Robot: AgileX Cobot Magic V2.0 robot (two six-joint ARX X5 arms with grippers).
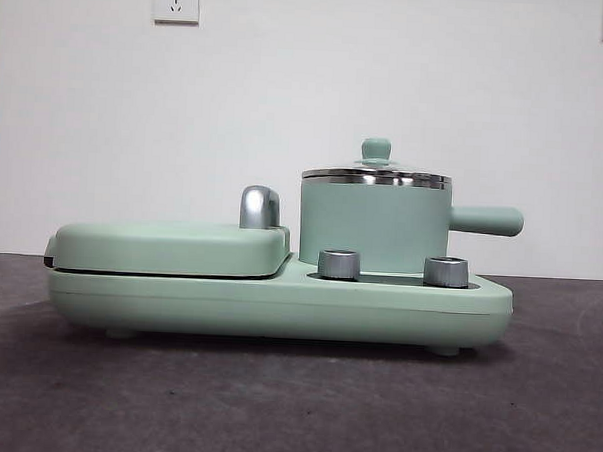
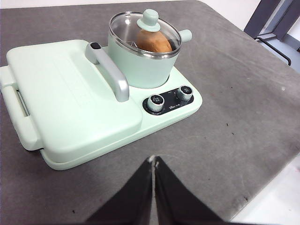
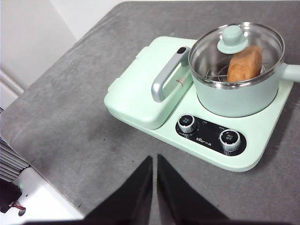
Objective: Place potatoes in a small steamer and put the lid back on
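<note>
The left gripper (image 2: 153,161) and right gripper (image 3: 153,161) hang over bare table (image 2: 243,122), jaws pressed together, holding nothing. Farther off, the lid (image 1: 376,175) sits on the small steamer (image 1: 374,224). Only the wrist views show the potato (image 3: 244,63) inside.

From the level front view the mint-green cylindrical steamer pot (image 1: 373,227) hid the orange-brown potato (image 3: 245,64) entirely, the right wrist picture's edge cut off the pot's stubby side handle (image 3: 293,72), and the print beside the two steel dials (image 3: 187,123) was too small to read.
</note>
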